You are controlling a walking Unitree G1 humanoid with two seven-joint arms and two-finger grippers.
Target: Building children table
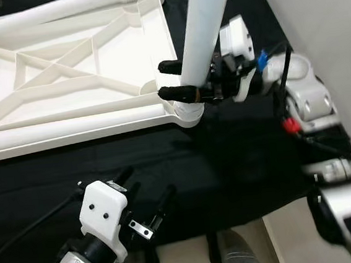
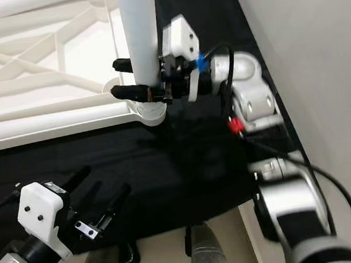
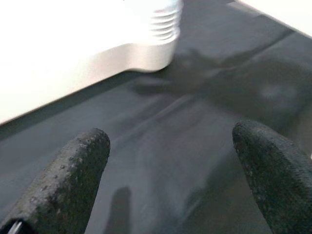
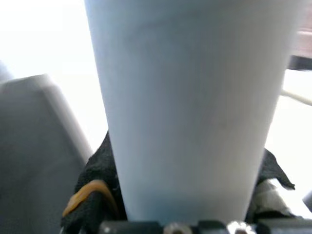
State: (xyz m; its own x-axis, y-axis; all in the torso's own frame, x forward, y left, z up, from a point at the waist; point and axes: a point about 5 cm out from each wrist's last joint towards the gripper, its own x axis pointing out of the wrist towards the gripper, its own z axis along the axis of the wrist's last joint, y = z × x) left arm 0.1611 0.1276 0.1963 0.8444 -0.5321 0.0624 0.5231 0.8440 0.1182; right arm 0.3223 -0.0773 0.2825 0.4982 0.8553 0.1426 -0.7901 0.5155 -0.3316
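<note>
A white plastic tabletop [image 1: 64,74] lies upside down on a black cloth, its ribbed underside up. A white table leg [image 1: 206,29] stands upright in the threaded corner socket [image 1: 186,112] nearest me. My right gripper [image 1: 173,79] is shut on that leg just above the socket, one black finger on each side; the leg [image 4: 195,107] is close up in the right wrist view. My left gripper [image 1: 147,193] hangs open low over the cloth, nothing between its fingertips [image 3: 68,180]. Another white leg [image 1: 52,13] lies along the tabletop's far edge.
The black cloth [image 1: 228,163] covers the work table under the tabletop and ends at pale floor [image 1: 285,239] near my feet. A white wall [image 1: 325,11] rises close on the right, next to my right arm.
</note>
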